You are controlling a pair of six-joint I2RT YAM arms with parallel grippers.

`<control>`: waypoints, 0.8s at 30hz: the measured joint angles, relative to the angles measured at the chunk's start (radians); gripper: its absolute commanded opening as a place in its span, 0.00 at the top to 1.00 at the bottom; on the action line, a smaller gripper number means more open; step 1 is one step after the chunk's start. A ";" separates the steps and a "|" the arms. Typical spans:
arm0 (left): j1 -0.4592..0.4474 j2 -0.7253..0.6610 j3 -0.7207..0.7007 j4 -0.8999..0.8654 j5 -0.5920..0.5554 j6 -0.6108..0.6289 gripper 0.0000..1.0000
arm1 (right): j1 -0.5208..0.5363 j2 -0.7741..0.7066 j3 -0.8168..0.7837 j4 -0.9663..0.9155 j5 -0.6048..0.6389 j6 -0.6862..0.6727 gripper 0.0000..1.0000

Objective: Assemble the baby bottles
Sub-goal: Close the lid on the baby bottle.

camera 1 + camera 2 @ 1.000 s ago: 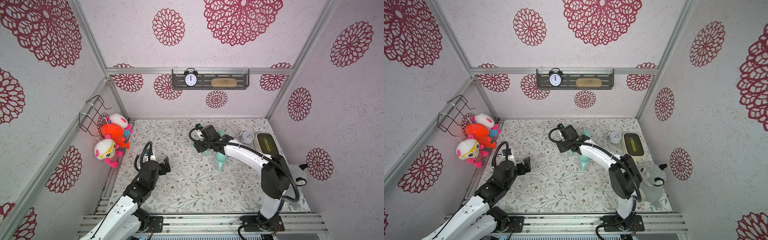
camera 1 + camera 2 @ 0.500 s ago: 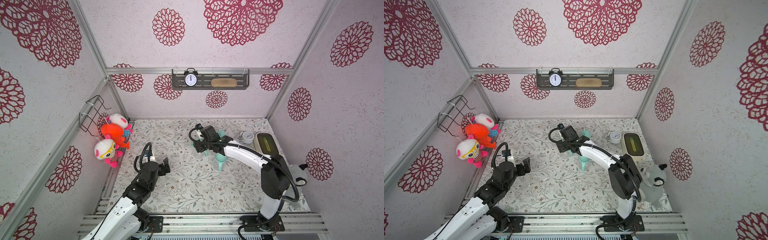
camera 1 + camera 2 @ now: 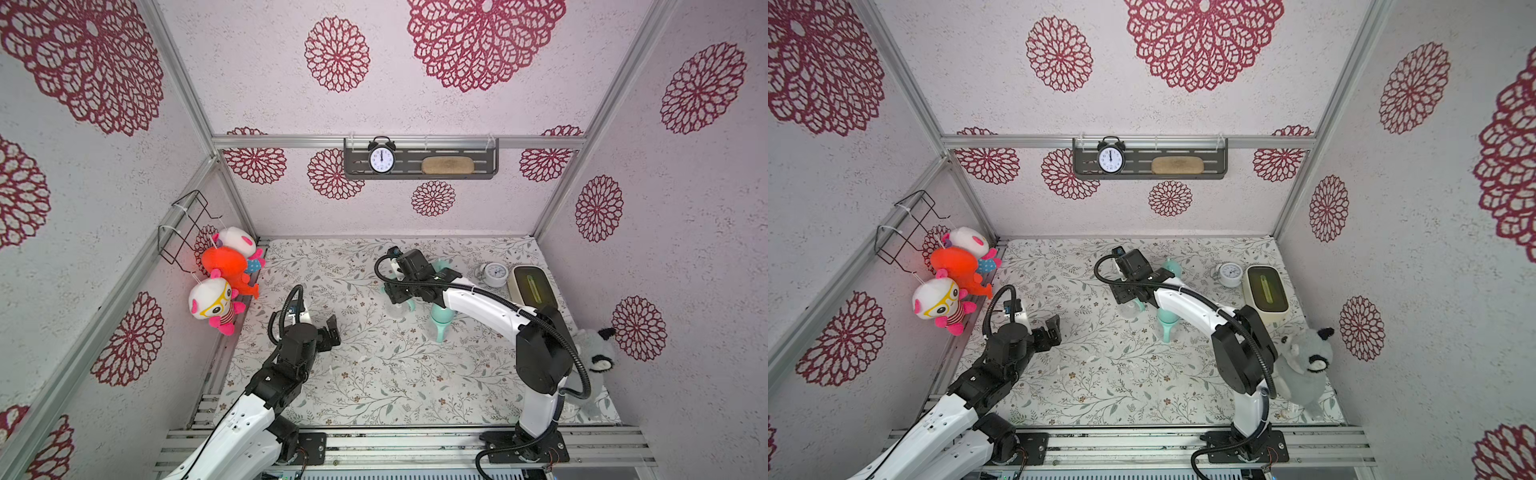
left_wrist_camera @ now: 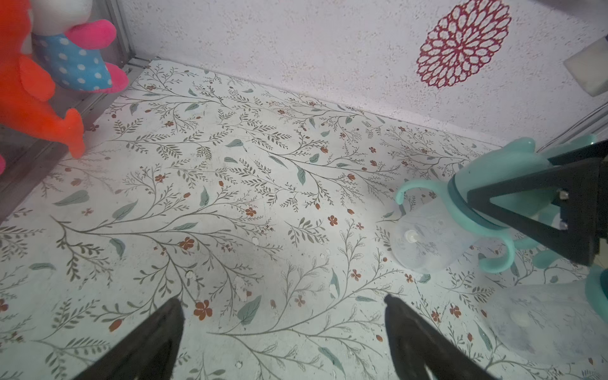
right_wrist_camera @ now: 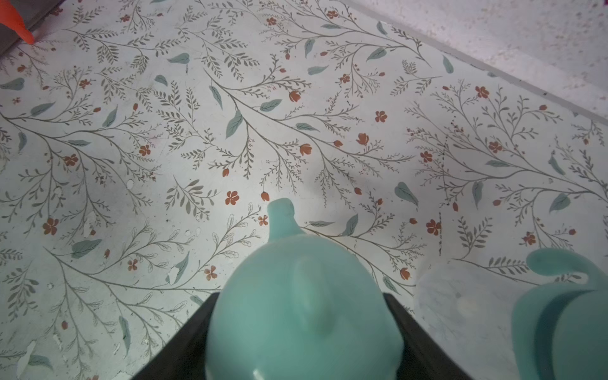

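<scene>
1 smooth domed mint cap (image 5: 302, 316) fills right end effector (image 5: 300, 297); left end effector (image 4: 283, 301) gapes empty.

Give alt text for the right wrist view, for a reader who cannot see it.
A mint domed cap fills the foreground, gripped between two black fingers. Beside it is a clear bottle with a mint handle, on a floral tabletop.

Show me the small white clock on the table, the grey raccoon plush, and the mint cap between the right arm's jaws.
white clock (image 3: 496, 273): in a top view, on its dial.
raccoon plush (image 3: 1309, 354): in a top view, on its head.
mint cap (image 5: 296, 312): right wrist view, on its dome.
</scene>
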 measured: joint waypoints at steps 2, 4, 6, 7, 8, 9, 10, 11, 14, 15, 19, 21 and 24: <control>0.000 -0.002 0.000 0.000 0.000 0.000 0.02 | 0.002 0.008 0.013 -0.010 0.011 0.002 0.29; 0.000 -0.007 0.000 -0.001 0.000 0.000 0.02 | 0.004 0.010 0.019 -0.019 0.021 0.005 0.29; 0.000 -0.011 0.000 -0.001 0.000 0.000 0.02 | 0.006 0.011 0.029 -0.042 0.030 0.006 0.29; 0.000 -0.012 0.000 -0.001 0.000 0.000 0.02 | 0.007 0.014 0.036 -0.054 0.035 0.006 0.29; 0.000 -0.012 0.000 -0.001 0.000 0.000 0.02 | 0.007 0.018 0.046 -0.068 0.040 0.006 0.29; 0.000 -0.011 0.000 -0.002 0.000 0.000 0.02 | 0.008 0.023 0.054 -0.077 0.045 0.006 0.29; 0.000 -0.011 0.000 -0.002 0.000 0.000 0.02 | 0.008 0.025 0.059 -0.084 0.048 0.006 0.29; 0.000 -0.010 0.000 -0.002 0.000 0.000 0.02 | 0.008 0.026 0.061 -0.091 0.050 0.006 0.29; 0.000 -0.010 0.000 -0.002 0.000 0.000 0.02 | 0.008 0.026 0.066 -0.108 0.053 0.006 0.29; 0.000 -0.010 0.000 -0.002 0.000 0.000 0.02 | 0.008 0.027 0.068 -0.113 0.053 0.006 0.29; 0.000 -0.010 0.000 -0.002 0.000 0.000 0.02 | 0.008 0.040 0.093 -0.143 0.062 0.005 0.29; 0.000 -0.010 0.000 -0.002 0.000 0.000 0.02 | 0.010 0.046 0.104 -0.152 0.065 0.004 0.29; 0.000 -0.010 0.000 -0.002 0.000 0.000 0.02 | 0.010 0.049 0.110 -0.154 0.067 0.004 0.29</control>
